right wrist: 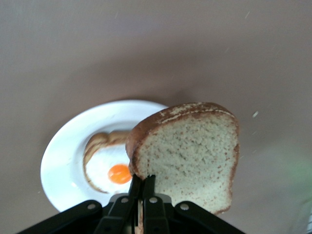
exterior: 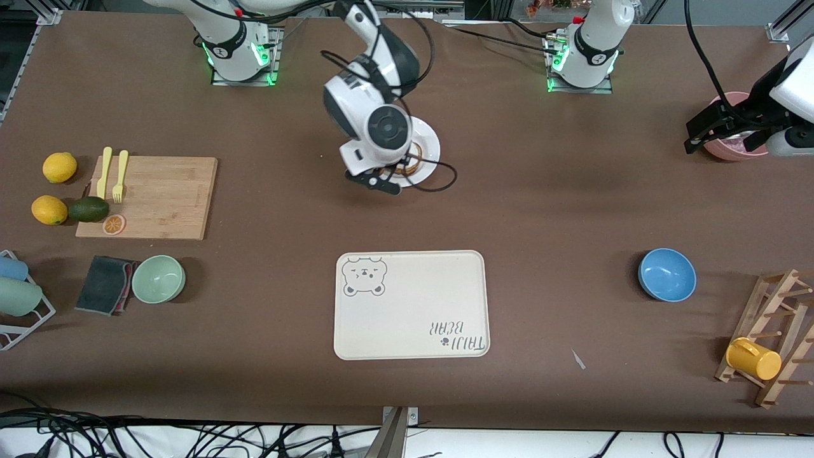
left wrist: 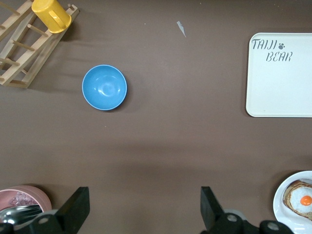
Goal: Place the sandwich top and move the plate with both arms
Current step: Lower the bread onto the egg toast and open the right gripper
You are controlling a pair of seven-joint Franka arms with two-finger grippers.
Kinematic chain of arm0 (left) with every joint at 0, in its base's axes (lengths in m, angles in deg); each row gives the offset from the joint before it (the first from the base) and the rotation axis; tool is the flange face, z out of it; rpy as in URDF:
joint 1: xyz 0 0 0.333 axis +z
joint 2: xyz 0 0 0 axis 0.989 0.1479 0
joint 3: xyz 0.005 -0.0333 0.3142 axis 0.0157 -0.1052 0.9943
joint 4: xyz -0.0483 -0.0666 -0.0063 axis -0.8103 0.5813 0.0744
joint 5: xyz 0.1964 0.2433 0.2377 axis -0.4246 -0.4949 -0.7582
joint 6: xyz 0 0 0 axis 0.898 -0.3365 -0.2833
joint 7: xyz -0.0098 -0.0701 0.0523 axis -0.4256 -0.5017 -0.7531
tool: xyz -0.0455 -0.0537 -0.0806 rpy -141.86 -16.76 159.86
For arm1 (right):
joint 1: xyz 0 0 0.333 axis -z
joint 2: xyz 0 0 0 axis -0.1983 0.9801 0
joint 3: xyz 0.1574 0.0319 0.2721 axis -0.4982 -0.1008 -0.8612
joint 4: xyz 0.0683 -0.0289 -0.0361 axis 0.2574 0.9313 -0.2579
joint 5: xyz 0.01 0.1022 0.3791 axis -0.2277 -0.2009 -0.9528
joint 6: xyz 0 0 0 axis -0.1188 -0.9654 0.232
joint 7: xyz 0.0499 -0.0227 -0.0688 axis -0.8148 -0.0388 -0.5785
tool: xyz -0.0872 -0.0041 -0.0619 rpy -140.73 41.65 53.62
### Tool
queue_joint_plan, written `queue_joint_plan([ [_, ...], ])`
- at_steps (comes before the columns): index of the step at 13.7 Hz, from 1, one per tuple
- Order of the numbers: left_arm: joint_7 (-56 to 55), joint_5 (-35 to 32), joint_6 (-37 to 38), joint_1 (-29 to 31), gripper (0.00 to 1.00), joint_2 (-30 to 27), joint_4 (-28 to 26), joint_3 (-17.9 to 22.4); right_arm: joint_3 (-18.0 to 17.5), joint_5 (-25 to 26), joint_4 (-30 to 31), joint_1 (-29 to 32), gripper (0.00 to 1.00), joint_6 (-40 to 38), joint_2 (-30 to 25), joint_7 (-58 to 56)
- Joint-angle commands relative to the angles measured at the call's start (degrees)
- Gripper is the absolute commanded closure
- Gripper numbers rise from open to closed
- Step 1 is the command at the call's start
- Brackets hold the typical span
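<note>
My right gripper is shut on the sandwich top, a speckled tan bread slice with a brown crust, held on edge in the air. Below it the white plate carries a bread slice with a fried egg. In the front view the right gripper hangs over the plate, and the arm hides most of it. My left gripper is open and empty over a pink bowl at the left arm's end of the table. In its wrist view the plate shows at the edge.
A cream bear tray lies nearer the front camera than the plate. A blue bowl and a wooden rack with a yellow mug stand toward the left arm's end. A cutting board and a green bowl are toward the right arm's end.
</note>
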Motion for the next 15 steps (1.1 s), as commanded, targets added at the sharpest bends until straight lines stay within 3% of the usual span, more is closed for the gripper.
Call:
queue_joint_plan([
  [1,-0.13,0.98,0.85,0.16,0.0,0.54,1.45,0.04,0.65,-0.99,-2.13,-3.85,1.0,2.09,2.79,4.62],
  [6,-0.13,0.89,0.85,0.07,0.0,0.54,1.45,0.04,0.74,0.5,-2.13,-6.32,1.0,4.73,4.56,6.47],
  [7,-0.13,0.89,0.85,0.07,0.0,0.54,1.45,0.04,0.82,0.33,-2.13,-6.41,0.91,4.73,4.73,6.47],
  [8,-0.13,0.89,0.85,0.07,0.0,0.54,1.45,0.04,0.82,0.32,-2.13,-6.41,0.29,4.73,4.91,6.65],
  [9,-0.13,0.89,0.85,0.07,0.0,0.54,1.45,0.04,0.91,0.67,-2.13,-6.5,0.0,4.73,4.82,7.26],
  [15,-0.13,0.89,0.85,0.07,0.0,0.54,1.45,0.04,2.4,1.38,-4.14,-5.98,0.0,3.85,3.15,6.12],
])
